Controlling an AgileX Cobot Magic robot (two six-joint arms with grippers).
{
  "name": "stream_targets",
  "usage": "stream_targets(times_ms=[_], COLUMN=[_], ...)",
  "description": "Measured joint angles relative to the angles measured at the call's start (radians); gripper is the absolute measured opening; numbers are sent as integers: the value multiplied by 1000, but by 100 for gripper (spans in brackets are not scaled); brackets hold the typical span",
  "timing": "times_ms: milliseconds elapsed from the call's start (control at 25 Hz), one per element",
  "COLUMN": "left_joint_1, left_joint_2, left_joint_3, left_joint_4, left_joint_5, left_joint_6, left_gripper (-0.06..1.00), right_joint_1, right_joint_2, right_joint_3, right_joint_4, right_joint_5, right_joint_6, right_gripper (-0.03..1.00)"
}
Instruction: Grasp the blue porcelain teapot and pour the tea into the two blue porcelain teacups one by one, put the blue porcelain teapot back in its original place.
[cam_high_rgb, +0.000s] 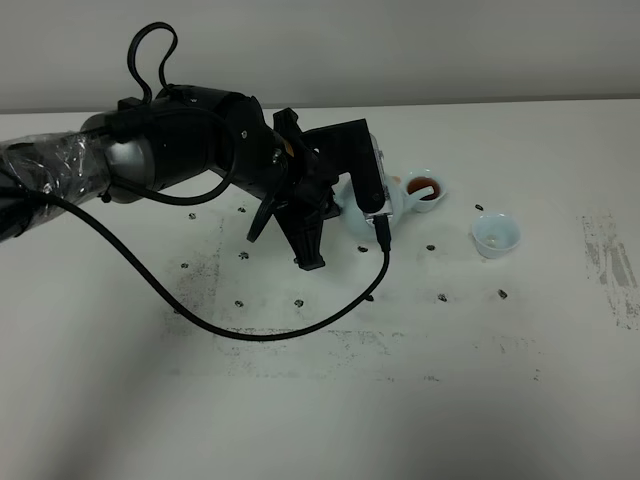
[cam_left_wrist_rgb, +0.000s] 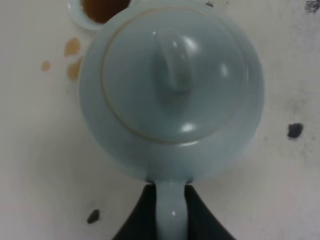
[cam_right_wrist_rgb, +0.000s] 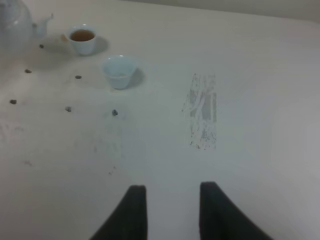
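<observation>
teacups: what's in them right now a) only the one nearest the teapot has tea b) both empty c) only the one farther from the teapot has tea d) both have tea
a, the teacup nearest the teapot holds dark tea, beside the teapot, while the other teacup shows only its pale inside.

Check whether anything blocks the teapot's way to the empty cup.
Nothing visible does. Only bare table with small dark specks lies between the teapot and the empty cup. The filled cup stands by the spout, just off that line.
</observation>
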Motion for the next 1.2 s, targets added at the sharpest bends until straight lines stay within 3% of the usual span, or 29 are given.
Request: stream_targets(times_ms=[240,920,1200], left_joint_1=[-13,-66,-66], left_joint_2=[28,167,167], left_joint_3=[1,-166,-167], left_joint_4=[5,8,63], left_joint_5=[-75,-80,-77], left_joint_6=[39,62,65], left_gripper=[3,3,3], right_joint_1=[0,0,0], right_joint_2=[0,0,0], right_joint_3=[0,0,0], right_joint_4=[0,0,0], right_joint_5=[0,0,0], right_joint_6=[0,0,0], right_gripper=[28,28,28])
